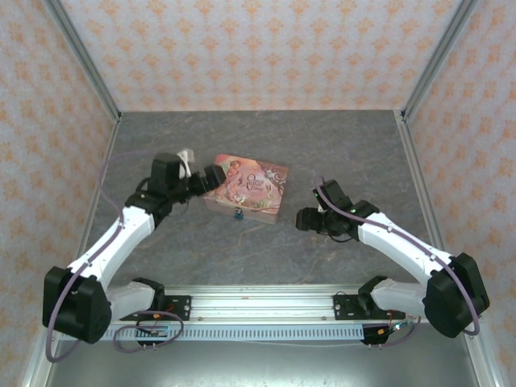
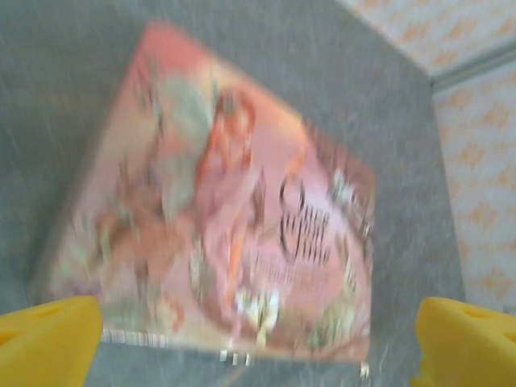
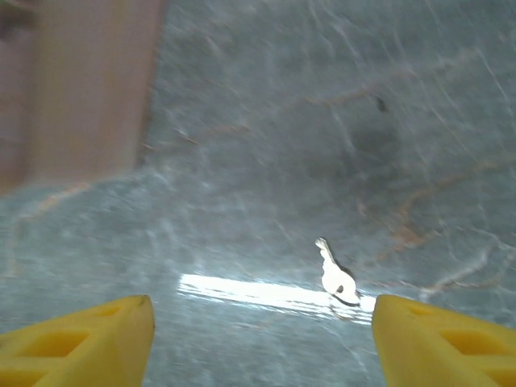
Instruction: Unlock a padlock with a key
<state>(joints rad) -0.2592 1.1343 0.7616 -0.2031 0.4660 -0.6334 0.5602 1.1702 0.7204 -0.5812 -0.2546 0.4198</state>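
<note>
Rail [image 1: 258, 302] nearest; grey marbled tabletop [image 1: 322, 145] bears tin [image 1: 250, 184], padlock [image 1: 238, 214]; peach patterned walls [image 1: 242, 48].

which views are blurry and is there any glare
Left wrist: heavy blur, the print on the pink tin is smeared but its large title can still be made out. Right wrist: milder blur, with a bright glare streak on the table just left of the key. Top external: sharp and evenly lit.
</note>
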